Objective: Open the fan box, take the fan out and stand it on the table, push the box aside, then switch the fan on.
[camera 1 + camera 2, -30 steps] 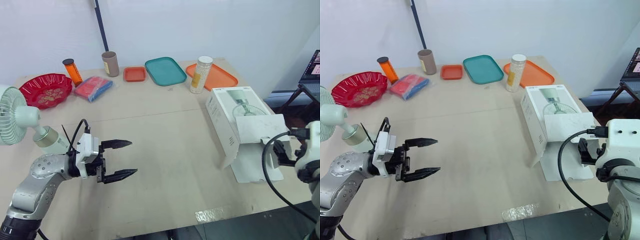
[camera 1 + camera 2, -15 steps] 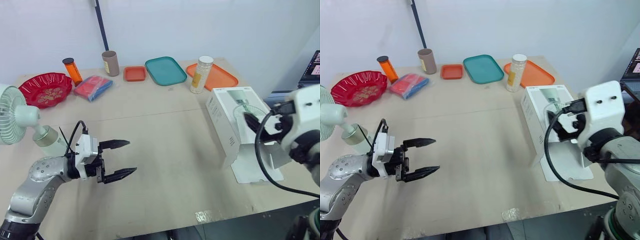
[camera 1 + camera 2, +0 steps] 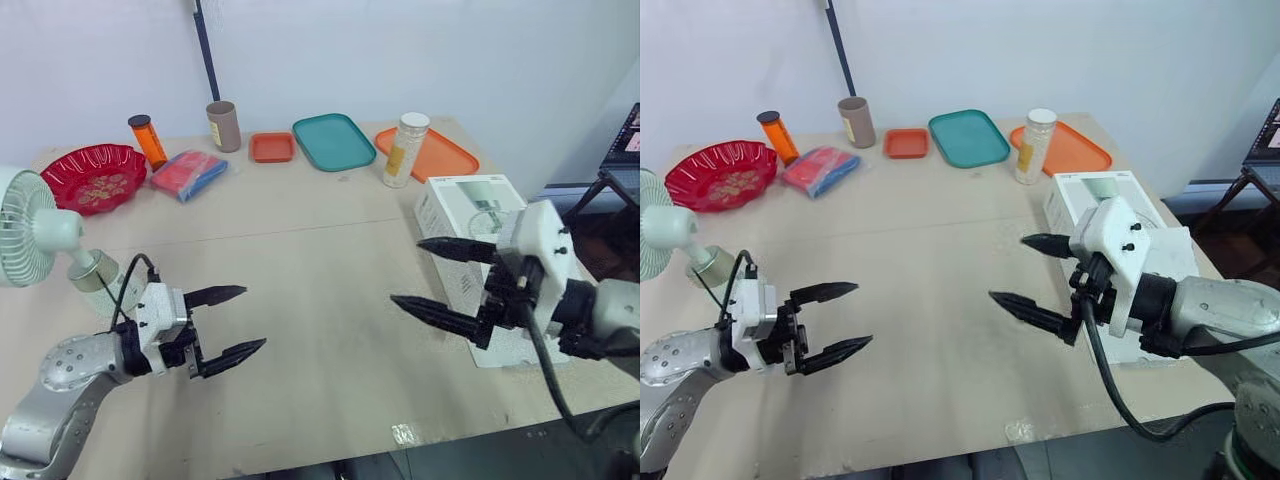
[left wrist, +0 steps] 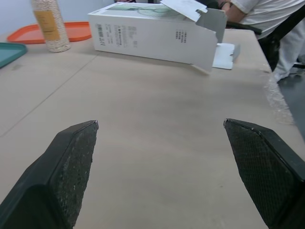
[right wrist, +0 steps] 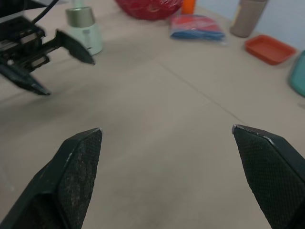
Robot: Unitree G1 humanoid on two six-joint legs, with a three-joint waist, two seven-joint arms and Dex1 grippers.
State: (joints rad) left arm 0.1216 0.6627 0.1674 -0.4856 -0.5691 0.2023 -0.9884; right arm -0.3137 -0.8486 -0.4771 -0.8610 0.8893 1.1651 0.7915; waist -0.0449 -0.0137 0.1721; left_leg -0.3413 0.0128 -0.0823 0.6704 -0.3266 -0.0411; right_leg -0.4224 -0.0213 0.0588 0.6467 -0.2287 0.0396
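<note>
- The right gripper (image 3: 407, 271) has swung in from the table's right edge, across the fan box (image 3: 470, 200), and now hangs just left of it, black fingers spread wide and pointing left.
- The left gripper (image 3: 250, 318) has drawn back slightly nearer.

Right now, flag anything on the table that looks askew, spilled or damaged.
Only the fan box stands out: it lies flat by the right edge of the table, its end flaps splayed open, one resting on the tabletop. The fan stands upright at the left. Nothing looks spilled or broken.
</note>
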